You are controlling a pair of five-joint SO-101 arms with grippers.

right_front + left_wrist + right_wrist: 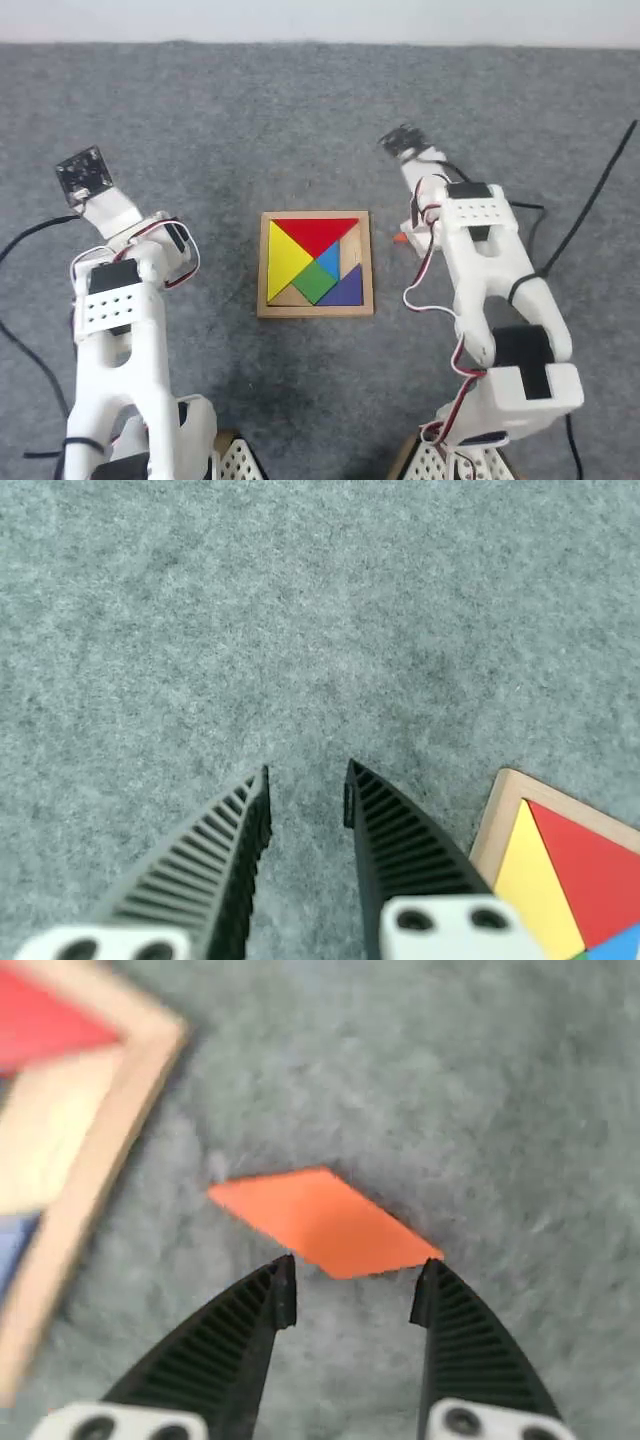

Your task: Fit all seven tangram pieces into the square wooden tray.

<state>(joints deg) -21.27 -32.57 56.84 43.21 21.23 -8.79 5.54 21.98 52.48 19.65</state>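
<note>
The square wooden tray [316, 313] holds five pieces. A red triangle [318, 234] is at 12 o'clock, a yellow triangle [284, 262] at 9, a green piece [318, 282] at 6 and a purple triangle [346, 291] at 5. A small blue triangle [330, 260] sits just right of centre. Bare wood shows at 3 and 7 o'clock.

The orange parallelogram [325, 1222] lies flat on the grey carpet [300, 130], just beside the tray at its 3 o'clock. The right gripper [357, 1282] is low over the parallelogram's near edge, jaws partly open and holding nothing. At the tray's 9 o'clock, the left gripper [307, 778] hangs over the carpet, jaws partly apart and empty.
</note>
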